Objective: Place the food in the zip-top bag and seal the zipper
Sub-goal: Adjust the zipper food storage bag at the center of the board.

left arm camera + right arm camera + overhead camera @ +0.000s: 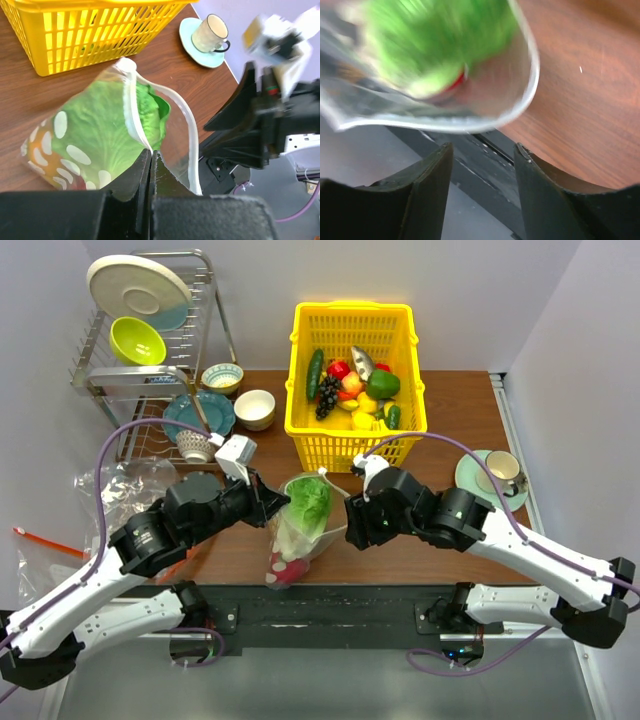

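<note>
Top external view: the zip-top bag is seen near the front edge of the table, between the 2 arms and just in front of the yellow basket, in which more toy food lies. A green lettuce is already inside the bag, and a pink-red piece is seen under it at the bag's lower end. In the left wrist view the left gripper is pressed together on the zipper at 1 side of the mouth, so this side is held firmly. The mouth is not closed yet: the 2 strips are spread apart in a wide loop around the lettuce. In the right wrist view, which is blurred, the right gripper is held wide, with nothing between its fingers, and the curved rim of the bag is just ahead of them. It is judged that the filling is finished, or nearly so, and that the sealing step is in hand. For the next move, the free side of the mouth should be taken by the right gripper, the 2 strips should be brought together, and they should be pressed along their whole length. Care is needed with the lettuce, because its top is close to the mouth and could be caught in the seal.
</note>
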